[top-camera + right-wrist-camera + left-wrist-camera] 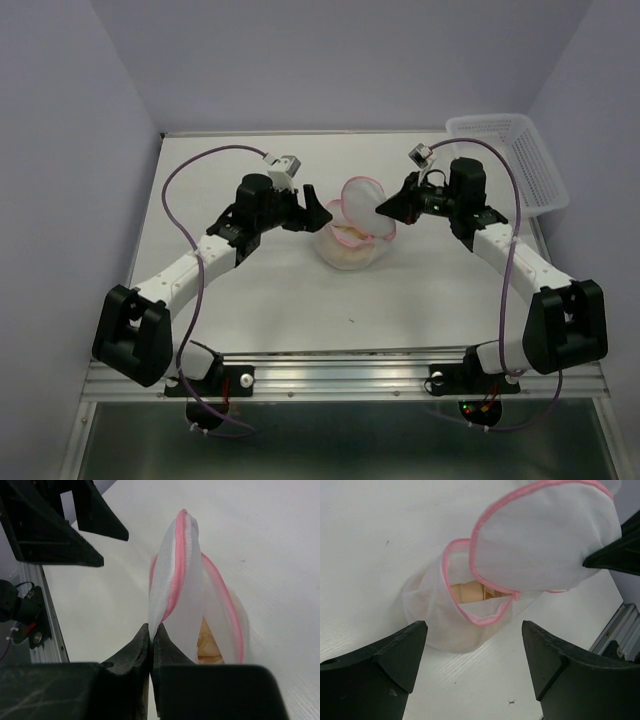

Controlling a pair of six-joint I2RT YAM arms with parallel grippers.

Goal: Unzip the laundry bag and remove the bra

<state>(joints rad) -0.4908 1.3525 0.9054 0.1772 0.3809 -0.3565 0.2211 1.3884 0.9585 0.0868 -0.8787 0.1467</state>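
The laundry bag (350,240) sits mid-table, a white mesh pouch with pink edging, unzipped. Its round flap (545,535) is lifted upright. My right gripper (383,208) is shut on the flap's edge (167,580) and holds it up. The tan bra (470,591) shows inside the opening, and also in the right wrist view (209,642). My left gripper (312,213) is open and empty, just left of the bag; in the left wrist view (474,667) it is well above the table, short of the opening.
A white plastic lattice basket (510,160) stands at the far right edge of the table. The aluminium rail (340,370) runs along the near edge. Purple walls enclose the table on three sides.
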